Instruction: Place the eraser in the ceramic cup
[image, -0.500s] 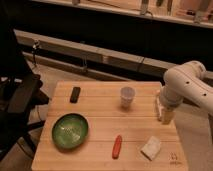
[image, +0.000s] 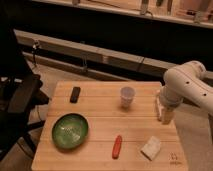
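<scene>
Eraser (image: 75, 94) is lying flat near the back-left corner of the wooden table (image: 100, 112), apart from everything else, w/ the ceramic cup (image: 127, 96) standing upright near back-centre, off to its right. Gripper (image: 166, 115) is hanging pointed down over the table's right edge, near the cup but across the table from the eraser. It isn't holding the eraser, and I can't tell whether it's open or closed. Looks to me like the reach is the step in hand: arm should be passing above or behind the cup rather than brushing it, then coming down square & taking the eraser across its short width, since it's a low flat bar. Green bowl (image: 71, 131) & red marker (image: 117, 146) are sitting nearer the front, prob. out of that path
</scene>
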